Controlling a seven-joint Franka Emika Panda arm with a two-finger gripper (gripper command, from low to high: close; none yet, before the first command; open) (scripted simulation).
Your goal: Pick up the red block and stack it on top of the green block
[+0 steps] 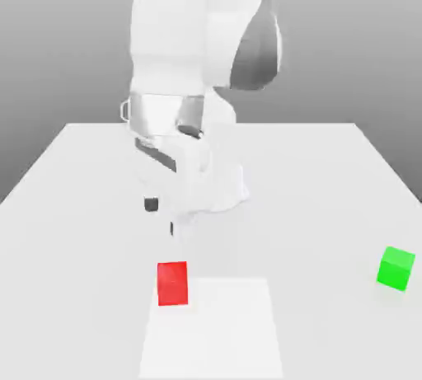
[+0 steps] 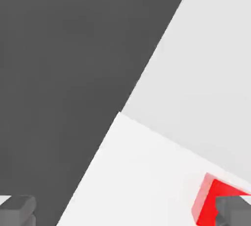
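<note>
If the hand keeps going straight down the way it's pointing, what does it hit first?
Probably the red block: the open hand hangs just above it, pointing down at the table. Depth is unclear, so one finger may meet the block's edge.

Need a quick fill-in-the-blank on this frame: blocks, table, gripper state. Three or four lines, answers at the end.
1. The red block sits on the table, toward the exterior view's ____ of the green block.
2. The gripper hangs above the table with its fingers ____.
3. The block nearer the gripper is the ____ one.
4. The two blocks are ____, not stacked.

Missing words: left; open; red; apart
</note>
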